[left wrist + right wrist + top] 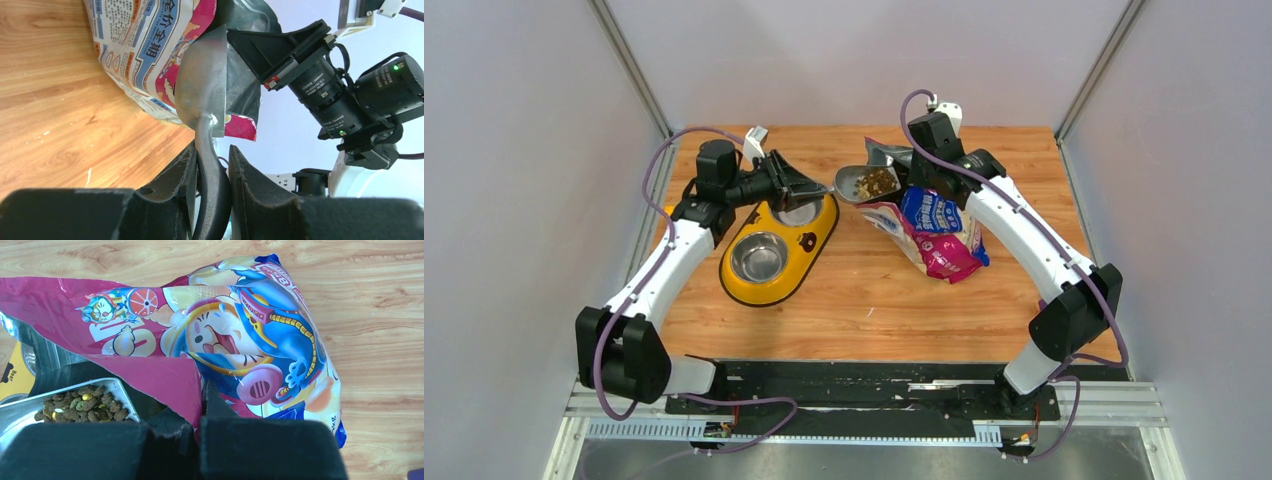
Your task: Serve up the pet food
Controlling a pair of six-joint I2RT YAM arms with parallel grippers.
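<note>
Kibble (82,407) sits heaped in the grey scoop (854,184), which is held btwn feeder and bag, right at the bag's open mouth. Just left of centre, the left gripper (212,172) is clamped on the scoop's handle, over the far bowl of the yellow feeder (736,285). The near bowl (760,258) is shiny steel. The bag (936,225) lies right of centre on the wood table (874,310), mouth twd the scoop. The right gripper (202,405) is pinched tight on the bag's torn top edge, w/ the pink flap btwn its fingers.
</note>
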